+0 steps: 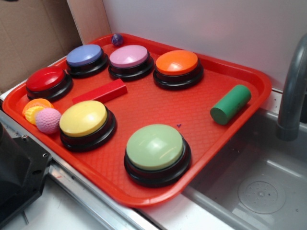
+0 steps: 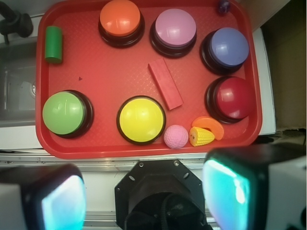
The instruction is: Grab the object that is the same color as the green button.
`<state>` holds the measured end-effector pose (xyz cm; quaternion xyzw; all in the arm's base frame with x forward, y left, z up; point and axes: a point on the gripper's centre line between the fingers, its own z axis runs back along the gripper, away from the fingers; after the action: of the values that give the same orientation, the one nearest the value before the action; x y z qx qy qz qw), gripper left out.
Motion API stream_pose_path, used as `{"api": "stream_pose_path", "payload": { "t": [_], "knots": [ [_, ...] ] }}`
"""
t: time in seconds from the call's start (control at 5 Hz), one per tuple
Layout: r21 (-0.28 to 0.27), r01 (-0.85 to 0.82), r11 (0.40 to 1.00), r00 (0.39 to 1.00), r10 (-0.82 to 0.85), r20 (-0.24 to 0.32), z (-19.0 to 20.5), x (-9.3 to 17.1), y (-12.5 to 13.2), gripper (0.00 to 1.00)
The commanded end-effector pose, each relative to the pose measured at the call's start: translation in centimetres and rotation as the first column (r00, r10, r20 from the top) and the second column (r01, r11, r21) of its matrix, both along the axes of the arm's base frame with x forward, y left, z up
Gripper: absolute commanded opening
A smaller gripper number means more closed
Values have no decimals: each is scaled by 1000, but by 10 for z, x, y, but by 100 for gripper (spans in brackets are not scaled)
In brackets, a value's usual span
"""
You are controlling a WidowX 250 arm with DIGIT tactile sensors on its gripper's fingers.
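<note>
The green cylinder block (image 1: 230,104) lies on its side near the right rim of the red tray (image 1: 144,108). In the wrist view it lies at the tray's top left (image 2: 53,44). The pale green dome button (image 1: 155,146) sits on a black base at the tray's front; it also shows in the wrist view (image 2: 63,113). My gripper (image 2: 144,197) is open and empty. It is high above the robot's black base, off the tray's front edge and far from the cylinder. It is out of the exterior view.
On the tray are a yellow button (image 1: 84,118), a red bar (image 1: 100,92), and orange (image 1: 177,62), pink (image 1: 129,56), blue (image 1: 84,54) and red (image 1: 45,78) buttons. Also a pink ball (image 1: 48,120), toy corn (image 2: 200,136) and a purple ball (image 1: 117,39). A sink (image 1: 259,182) and faucet (image 1: 292,91) stand at the right.
</note>
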<state>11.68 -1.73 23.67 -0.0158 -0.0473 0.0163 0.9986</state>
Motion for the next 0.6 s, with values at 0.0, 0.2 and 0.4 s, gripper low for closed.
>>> {"api": "stream_pose_path", "payload": {
  "t": [0.0,0.2,0.4],
  "knots": [
    [0,0,1000,1000,0,0,0,0,0,100],
    [-26,-6,1000,1000,6,16,-12,19,-16,100],
    [-45,-55,997,994,59,88,-29,47,-34,100]
  ]
}}
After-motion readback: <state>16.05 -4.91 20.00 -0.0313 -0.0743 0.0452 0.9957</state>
